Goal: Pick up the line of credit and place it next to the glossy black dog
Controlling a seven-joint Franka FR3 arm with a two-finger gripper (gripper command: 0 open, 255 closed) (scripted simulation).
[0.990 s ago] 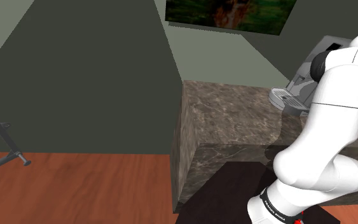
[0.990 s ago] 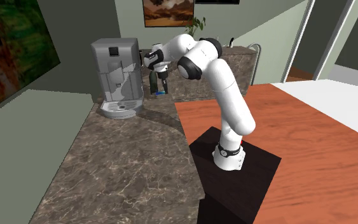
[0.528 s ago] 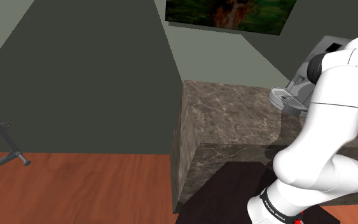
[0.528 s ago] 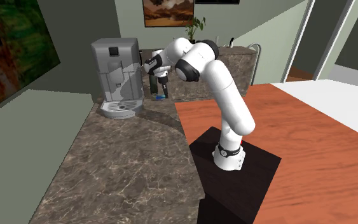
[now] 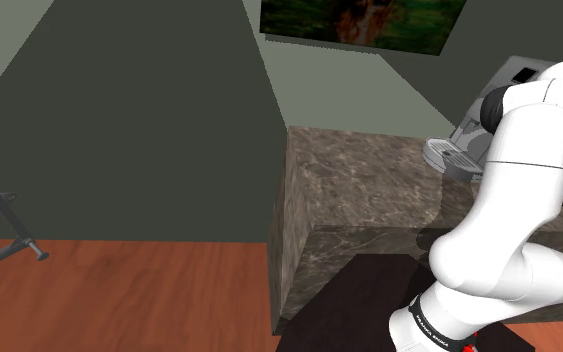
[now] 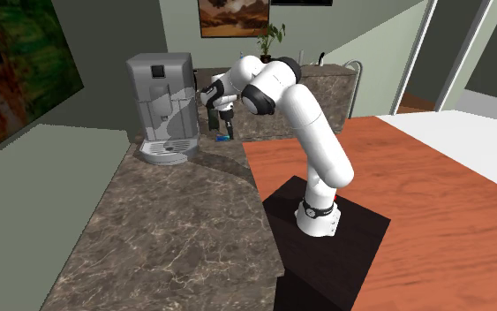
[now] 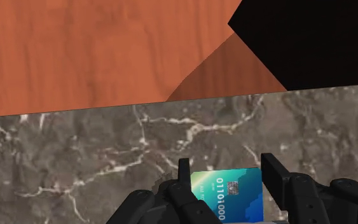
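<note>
A blue-green card (image 7: pixel 231 194) printed with white digits sits between my black gripper's (image 7: pixel 227 169) fingers, which press on its two side edges. Marbled brown counter (image 7: pixel 107 146) lies under it, with the counter's edge and red wood floor beyond. In the second exterior view the gripper (image 6: pixel 222 124) hangs low over the counter just right of a grey coffee machine (image 6: pixel 162 106), and the card (image 6: pixel 225 137) shows as a small blue patch at the fingertips. In the shoulder view the white arm (image 5: pixel 514 200) covers the hand.
The coffee machine (image 5: pixel 464 145) stands at the counter's (image 5: pixel 359 190) back by the wall. My dark stand (image 6: pixel 326 243) sits on red wood floor beside the counter (image 6: pixel 176 230). A potted plant (image 6: pixel 271 35) stands farther back. A tripod leg (image 5: pixel 4 250) rests on the floor.
The arm's elbow has swung a little toward the second exterior view's left, and the gripper has sunk slightly toward the counter with the card in it.
</note>
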